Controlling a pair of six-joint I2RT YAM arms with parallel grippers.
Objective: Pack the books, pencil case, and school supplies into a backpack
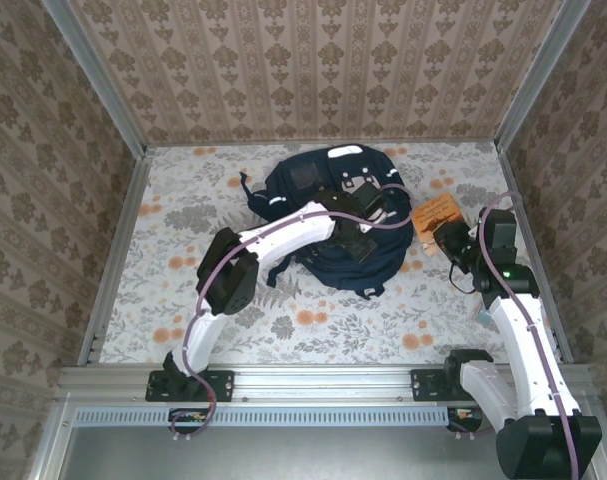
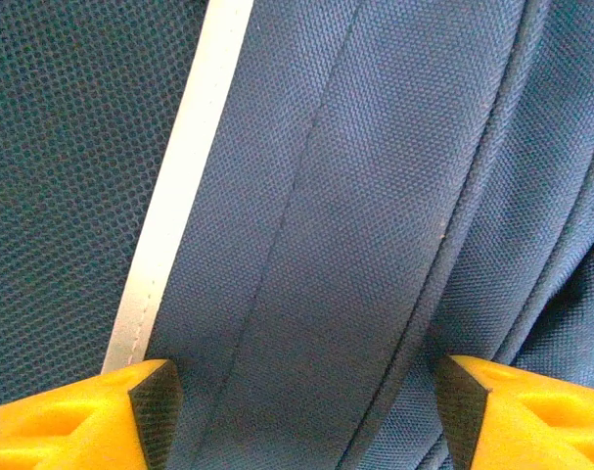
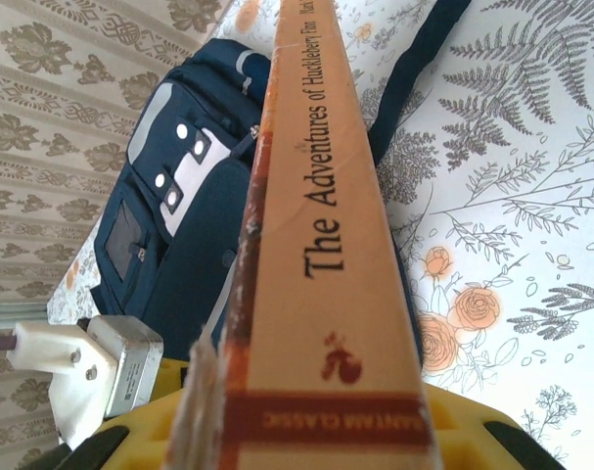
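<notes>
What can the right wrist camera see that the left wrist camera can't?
Extra in the right wrist view: the orange book pinched in the right jaws, its spine reading The Adventures of Huckleberry Finn, plus the flowery table and the patterned wall. Extra in the left wrist view: a white stripe up close and the left jaws' yellow fingertips, wide apart. Shared: the navy backpack.

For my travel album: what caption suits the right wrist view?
Right gripper clasps an orange Huckleberry Finn paperback, spine toward camera, navy backpack beyond.
</notes>
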